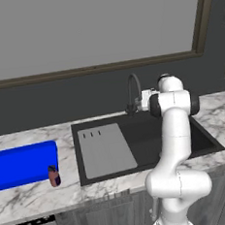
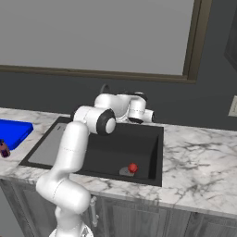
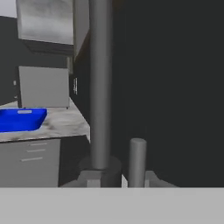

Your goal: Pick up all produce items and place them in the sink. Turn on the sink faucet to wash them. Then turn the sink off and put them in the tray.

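The blue tray runs off the left edge in both base views. The arm covers the faucet's lower part in the right base view. The claw's fingertips are hidden, so how its jaws stand cannot be told.

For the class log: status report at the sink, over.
Gripper at faucet base, grip unclear. Red produce ball in sink, near drain. Blue tray waiting. Nothing obstructing.
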You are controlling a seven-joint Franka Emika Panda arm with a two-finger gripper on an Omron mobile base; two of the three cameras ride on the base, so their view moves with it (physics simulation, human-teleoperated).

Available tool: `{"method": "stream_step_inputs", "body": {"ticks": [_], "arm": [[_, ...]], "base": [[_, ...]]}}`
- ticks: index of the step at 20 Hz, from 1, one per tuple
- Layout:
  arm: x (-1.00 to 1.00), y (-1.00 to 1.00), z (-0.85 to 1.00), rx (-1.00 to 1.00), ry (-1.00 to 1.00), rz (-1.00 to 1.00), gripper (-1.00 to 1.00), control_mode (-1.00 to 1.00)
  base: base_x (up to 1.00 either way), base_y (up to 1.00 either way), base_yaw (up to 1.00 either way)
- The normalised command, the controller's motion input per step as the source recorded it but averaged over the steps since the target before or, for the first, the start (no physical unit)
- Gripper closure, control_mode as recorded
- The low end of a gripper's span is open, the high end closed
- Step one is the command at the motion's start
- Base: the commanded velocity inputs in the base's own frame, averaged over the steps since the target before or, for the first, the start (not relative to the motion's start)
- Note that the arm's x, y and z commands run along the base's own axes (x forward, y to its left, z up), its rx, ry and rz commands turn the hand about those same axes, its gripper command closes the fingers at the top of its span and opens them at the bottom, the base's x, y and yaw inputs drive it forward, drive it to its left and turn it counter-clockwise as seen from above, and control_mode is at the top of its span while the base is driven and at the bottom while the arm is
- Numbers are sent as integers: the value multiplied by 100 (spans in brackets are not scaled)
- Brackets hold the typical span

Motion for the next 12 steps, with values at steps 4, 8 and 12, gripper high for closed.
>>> {"method": "stream_step_inputs", "body": {"ticks": [4, 8, 12], "arm": [[0, 0, 0, 0, 0, -16, 100, -100], [0, 0, 0, 0, 0, -27, 100, -100], [0, 0, 0, 0, 0, -26, 100, -100]], "base": [[0, 0, 0], [0, 0, 0], [0, 0, 0]]}}
